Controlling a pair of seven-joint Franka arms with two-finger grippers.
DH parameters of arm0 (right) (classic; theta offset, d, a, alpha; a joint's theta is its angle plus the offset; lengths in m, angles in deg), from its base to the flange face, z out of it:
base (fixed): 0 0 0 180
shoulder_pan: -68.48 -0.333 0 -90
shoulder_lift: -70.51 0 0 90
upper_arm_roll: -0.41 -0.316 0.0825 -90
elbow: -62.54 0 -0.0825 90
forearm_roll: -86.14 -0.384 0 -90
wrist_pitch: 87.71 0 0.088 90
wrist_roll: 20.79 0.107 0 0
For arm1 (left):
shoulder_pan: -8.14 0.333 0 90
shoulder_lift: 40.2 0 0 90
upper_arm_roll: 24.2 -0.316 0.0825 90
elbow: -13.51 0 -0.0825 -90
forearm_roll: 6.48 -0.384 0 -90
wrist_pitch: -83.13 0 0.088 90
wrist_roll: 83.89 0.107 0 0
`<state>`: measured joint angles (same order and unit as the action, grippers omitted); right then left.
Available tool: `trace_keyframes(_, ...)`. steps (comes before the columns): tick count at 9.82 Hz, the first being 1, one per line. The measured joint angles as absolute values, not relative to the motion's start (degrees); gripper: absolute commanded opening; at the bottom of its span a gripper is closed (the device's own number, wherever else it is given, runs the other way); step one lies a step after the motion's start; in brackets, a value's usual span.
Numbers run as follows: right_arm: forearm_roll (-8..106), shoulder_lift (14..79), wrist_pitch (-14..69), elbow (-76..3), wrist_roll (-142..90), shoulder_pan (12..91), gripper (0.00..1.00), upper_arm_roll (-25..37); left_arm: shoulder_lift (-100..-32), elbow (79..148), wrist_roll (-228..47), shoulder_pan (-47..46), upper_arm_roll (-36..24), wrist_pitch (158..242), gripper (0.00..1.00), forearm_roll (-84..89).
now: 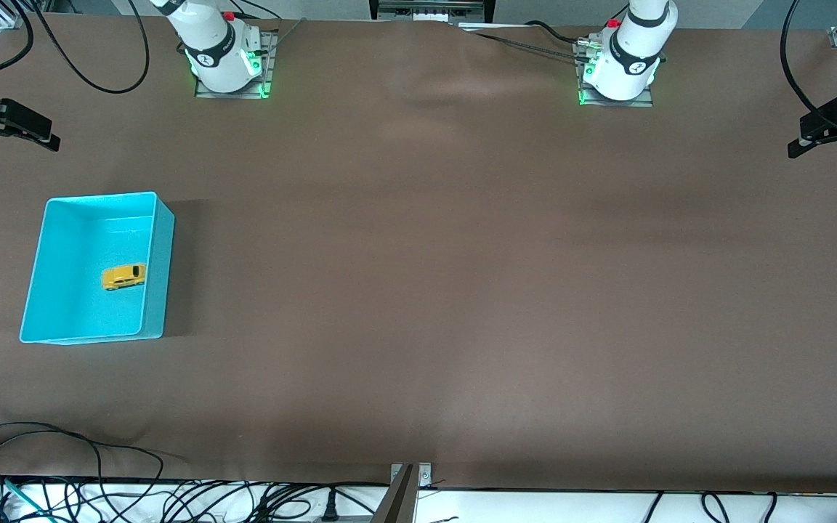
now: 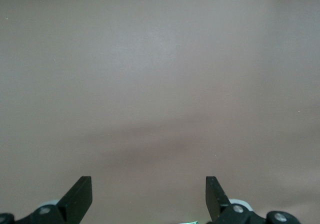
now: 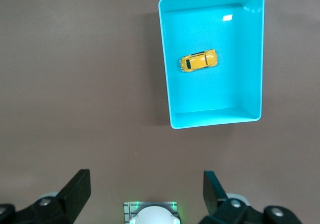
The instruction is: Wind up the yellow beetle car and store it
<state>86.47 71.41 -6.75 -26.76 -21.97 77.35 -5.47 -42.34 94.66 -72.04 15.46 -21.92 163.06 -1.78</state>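
Your right gripper [image 3: 145,191] is hanging open, high over the table near its own base. Your left gripper [image 2: 149,196] is waiting open over bare table [image 2: 160,73]. The yellow beetle car [image 1: 123,277] is lying in the turquoise bin [image 1: 159,276]. Both arms are cut off above their bases.

Table [image 1: 418,290]: flat brown matte surface, a few faint creases near the arm bases. One turquoise bin [image 1: 157,269] sits directly on it, toward the right arm's end, open top up, rectangular, long side running toward the front camera. Yellow beetle car [image 1: 123,277] is on the bin floor, not on the table itself. Both arm base plates are bolted along the table edge farthest from the front camera.
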Motion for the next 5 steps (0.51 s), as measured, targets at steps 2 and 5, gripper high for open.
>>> trace_keyframes(2, 86.40, 71.19, -7.69, -26.85, -21.98, 77.30, 1.00, -5.56, -42.35, 94.66, -72.04, 15.42, -21.92, 163.06, 1.00, -1.78)
trace_keyframes(5, 86.38, 70.22, -8.12, -26.89, -21.99, 77.21, 1.00, -5.65, -42.36, 94.66, -72.04, 15.42, -21.92, 163.06, 1.00, -1.78)
